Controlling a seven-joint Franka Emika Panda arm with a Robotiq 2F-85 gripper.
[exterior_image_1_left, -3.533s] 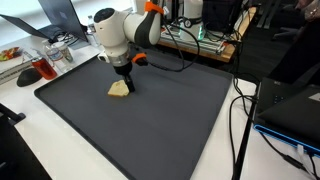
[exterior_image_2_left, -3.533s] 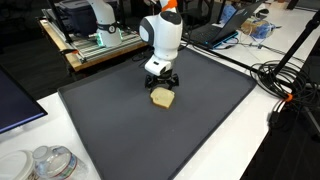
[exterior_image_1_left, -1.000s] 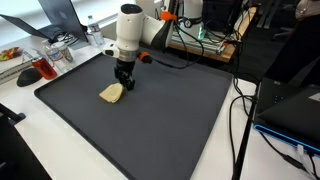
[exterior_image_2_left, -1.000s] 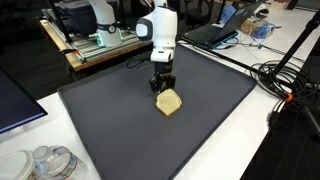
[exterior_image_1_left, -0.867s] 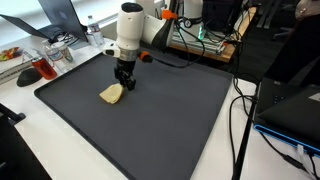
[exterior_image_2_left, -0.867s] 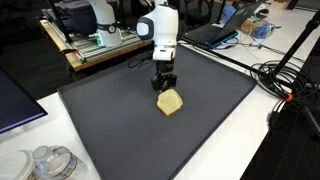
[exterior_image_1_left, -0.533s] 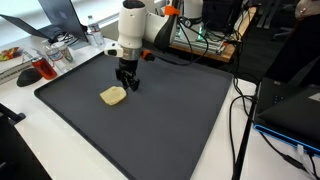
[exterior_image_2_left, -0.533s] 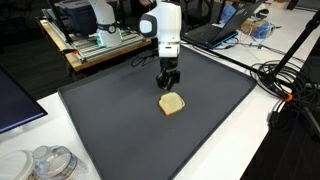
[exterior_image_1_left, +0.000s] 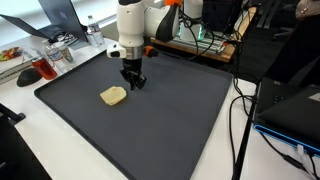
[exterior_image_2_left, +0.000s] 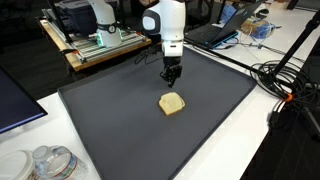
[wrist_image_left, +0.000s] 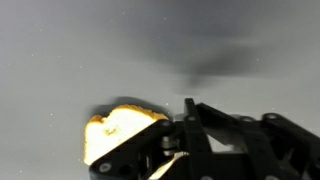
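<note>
A tan slice of bread (exterior_image_1_left: 113, 96) lies flat on the dark grey mat (exterior_image_1_left: 175, 125), also seen in an exterior view (exterior_image_2_left: 172, 103). My gripper (exterior_image_1_left: 134, 83) hangs a little above the mat, just beyond the slice and apart from it. Seen in an exterior view (exterior_image_2_left: 172, 75), its fingers point down and stand together with nothing between them. In the wrist view the bread (wrist_image_left: 115, 128) shows at the lower left, partly hidden behind the black gripper (wrist_image_left: 190, 108). The white arm rises behind it.
Cables (exterior_image_1_left: 238, 110) run along one side of the mat. A laptop (exterior_image_1_left: 60, 18) and food containers (exterior_image_1_left: 40, 68) sit at a far corner. Another laptop (exterior_image_2_left: 215, 32), a wooden bench with gear (exterior_image_2_left: 95, 45) and plastic tubs (exterior_image_2_left: 45, 162) surround the mat.
The bread was tipped up against the shut fingertips and has dropped flat on the mat. My gripper has since lifted and drawn back from the slice.
</note>
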